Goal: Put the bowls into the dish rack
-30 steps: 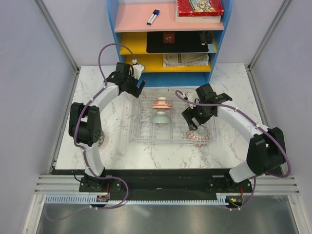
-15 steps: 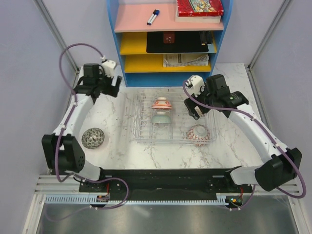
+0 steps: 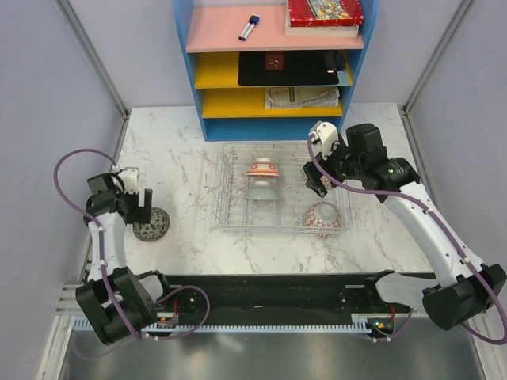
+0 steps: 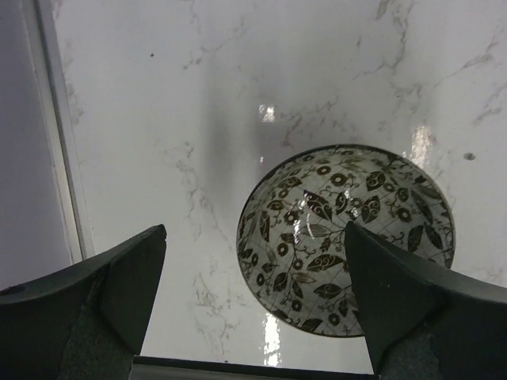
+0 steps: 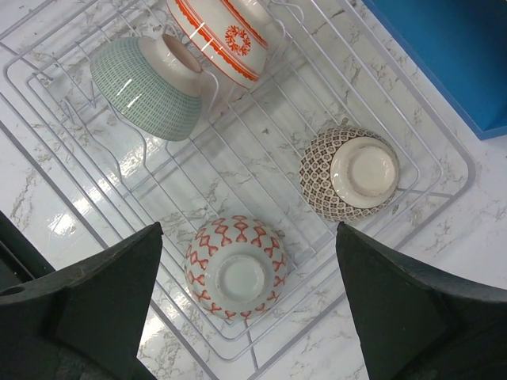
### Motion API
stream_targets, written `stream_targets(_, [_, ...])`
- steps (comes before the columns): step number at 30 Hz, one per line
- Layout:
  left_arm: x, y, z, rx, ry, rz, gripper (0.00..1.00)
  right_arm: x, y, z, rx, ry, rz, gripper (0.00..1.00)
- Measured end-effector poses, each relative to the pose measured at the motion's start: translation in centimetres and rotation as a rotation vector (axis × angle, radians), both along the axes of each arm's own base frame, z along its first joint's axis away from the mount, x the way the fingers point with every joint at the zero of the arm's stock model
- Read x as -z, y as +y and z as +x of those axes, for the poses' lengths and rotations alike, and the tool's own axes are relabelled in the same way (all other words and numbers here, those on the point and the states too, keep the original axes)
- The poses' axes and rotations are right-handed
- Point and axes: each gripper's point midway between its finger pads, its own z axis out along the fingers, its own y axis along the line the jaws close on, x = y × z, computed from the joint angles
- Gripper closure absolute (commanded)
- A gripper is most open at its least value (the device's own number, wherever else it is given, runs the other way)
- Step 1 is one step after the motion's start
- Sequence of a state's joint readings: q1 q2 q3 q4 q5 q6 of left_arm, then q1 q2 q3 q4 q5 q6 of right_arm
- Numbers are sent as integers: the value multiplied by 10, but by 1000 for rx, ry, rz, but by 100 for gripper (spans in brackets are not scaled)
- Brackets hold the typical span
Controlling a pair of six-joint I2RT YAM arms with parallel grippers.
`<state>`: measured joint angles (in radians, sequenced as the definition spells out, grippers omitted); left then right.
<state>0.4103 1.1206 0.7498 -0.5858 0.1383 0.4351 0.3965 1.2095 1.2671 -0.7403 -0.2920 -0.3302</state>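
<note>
At the left, the left gripper point(image 4: 254, 228) hangs over the one bowl outside the rack, jaws spread wide and holding nothing. This leaf-patterned bowl point(image 4: 346, 237) seems to sit mouth-up on the marble surface point(image 3: 190, 158), near its left edge and well apart from the dish rack point(image 3: 230, 206). It is round and glossy, pale with dark leaves and rosettes and a dark rim.

We judge the step in hand to be picking up this bowl. The next move calls for coming down with one finger inside the rim and one outside, then closing on the wall; the glaze looks slick.

In the middle, the rack holds four bowls: a grey-green bowl point(image 5: 146, 87) and an orange-red and white bowl point(image 5: 226, 36) propped on their sides, and a red-patterned bowl point(image 5: 236, 269) and a brown-patterned bowl point(image 5: 351, 172) upside down.

At the right, the right gripper point(image 5: 249, 237) hovers above the rack, jaws wide, empty.
</note>
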Motion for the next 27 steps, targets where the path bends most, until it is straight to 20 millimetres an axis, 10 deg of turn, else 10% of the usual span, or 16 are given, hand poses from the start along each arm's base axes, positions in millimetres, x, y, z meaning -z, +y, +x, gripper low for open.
stream_targets(10, [25,9,-37,5,48,11,2,2,1,-2,-5,9,2,2])
stream_targets(20, [65,3,-38,47,140,-122,68,4,3,-4,-19,23,9,3])
stream_targets(27, [49,-5,-11,98,43,-196,98,11,7,-4,-35,53,12,3])
